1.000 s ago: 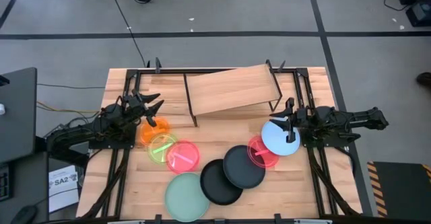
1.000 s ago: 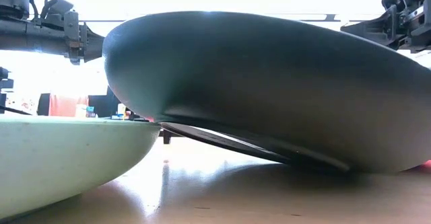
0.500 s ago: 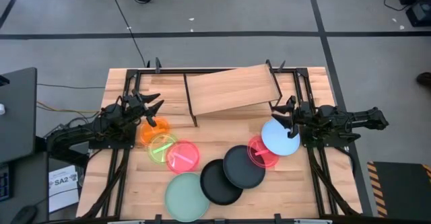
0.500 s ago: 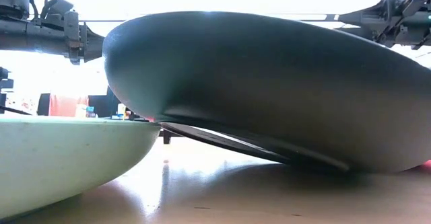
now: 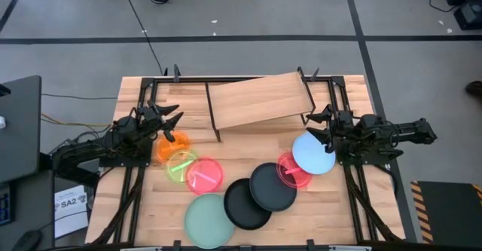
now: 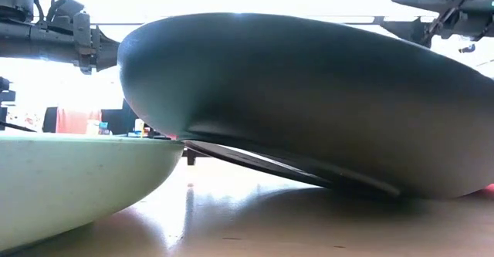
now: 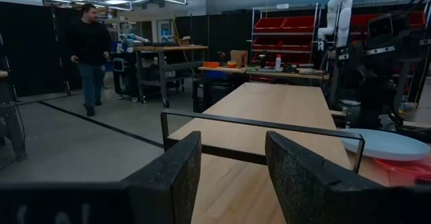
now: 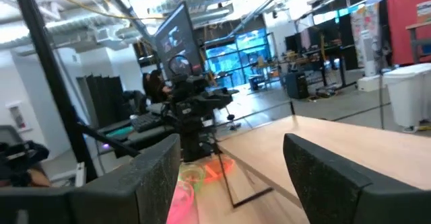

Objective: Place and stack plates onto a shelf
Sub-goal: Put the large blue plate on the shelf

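Observation:
The slanted wooden shelf stands at the table's far middle on thin black legs, with no plate on it. My right gripper hovers open just beyond the far edge of the light-blue plate, which lies partly on the red plate. Two black plates overlap near the middle, and the upper one leans on the lower. The mint-green plate lies at the near edge. My left gripper waits open above the orange plate, with the neon-green plate and the pink plate close by.
Black metal frame rails run along both sides of the table beside the shelf. The low view is filled by the tilted black plate and the mint-green plate. A person walks in the room beyond.
My right gripper has opened and risen from the light-blue plate's far right edge, shifting a little toward the table's far edge. The plate stays lying on the red plate.

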Controlling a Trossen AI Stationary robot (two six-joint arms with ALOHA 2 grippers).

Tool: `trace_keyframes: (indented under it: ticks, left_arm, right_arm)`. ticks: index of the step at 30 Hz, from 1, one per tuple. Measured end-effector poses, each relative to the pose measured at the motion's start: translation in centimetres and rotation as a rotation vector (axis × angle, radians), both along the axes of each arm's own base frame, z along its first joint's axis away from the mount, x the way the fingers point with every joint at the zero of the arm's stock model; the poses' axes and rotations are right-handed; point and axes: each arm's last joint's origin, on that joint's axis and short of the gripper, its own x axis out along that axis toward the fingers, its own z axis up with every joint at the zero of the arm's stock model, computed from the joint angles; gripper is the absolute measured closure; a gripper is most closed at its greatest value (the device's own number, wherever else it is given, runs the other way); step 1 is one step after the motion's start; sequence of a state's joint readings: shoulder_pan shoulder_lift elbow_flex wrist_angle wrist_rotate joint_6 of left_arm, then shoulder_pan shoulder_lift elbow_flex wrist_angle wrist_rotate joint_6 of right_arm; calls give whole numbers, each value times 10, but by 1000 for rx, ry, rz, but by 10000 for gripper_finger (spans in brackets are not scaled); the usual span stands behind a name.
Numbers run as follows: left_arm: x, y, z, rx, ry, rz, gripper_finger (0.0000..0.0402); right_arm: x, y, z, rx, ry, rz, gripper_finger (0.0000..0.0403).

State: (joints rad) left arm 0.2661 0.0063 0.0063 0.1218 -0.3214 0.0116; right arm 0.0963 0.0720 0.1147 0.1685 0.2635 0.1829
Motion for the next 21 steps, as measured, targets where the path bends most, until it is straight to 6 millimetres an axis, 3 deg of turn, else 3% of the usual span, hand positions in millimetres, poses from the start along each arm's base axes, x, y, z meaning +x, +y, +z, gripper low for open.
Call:
trace_keyframes:
  ticks: [6, 12, 21]
  left_arm:
    - [0, 0, 0, 0, 0, 0, 230]
    - [0, 0, 0, 0, 0, 0, 230]
    - [0, 0, 0, 0, 0, 0, 230]
  right_arm:
    - [7, 3, 23, 66, 160, 78, 135]
    - [19, 12, 47, 184, 425, 200, 135]
    - [47, 28, 78, 268, 702, 299, 135]
